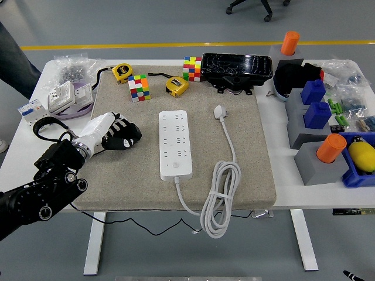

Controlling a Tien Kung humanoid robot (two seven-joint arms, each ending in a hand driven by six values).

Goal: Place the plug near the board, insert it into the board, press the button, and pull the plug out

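Note:
A white power strip (pixel 175 144) lies lengthwise in the middle of the grey mat (pixel 117 181), its round button at the near end. The white plug (pixel 220 111) lies on the mat to the strip's upper right, apart from it. Its cable runs down to a bundled coil (pixel 220 196) at the mat's near edge. My left hand (pixel 121 134), in a black and white glove, hovers over the mat left of the strip. Its fingers are loosely curled and hold nothing. The right arm is out of view.
Two colour cubes (pixel 139 88), (pixel 191 68) and two yellow tape measures (pixel 176 85) lie at the mat's far edge beside a black case (pixel 237 70). White sockets (pixel 69 95) sit far left. Blue and grey blocks with orange cylinders (pixel 329 148) crowd the right. A person's leg (pixel 16 58) shows at top left.

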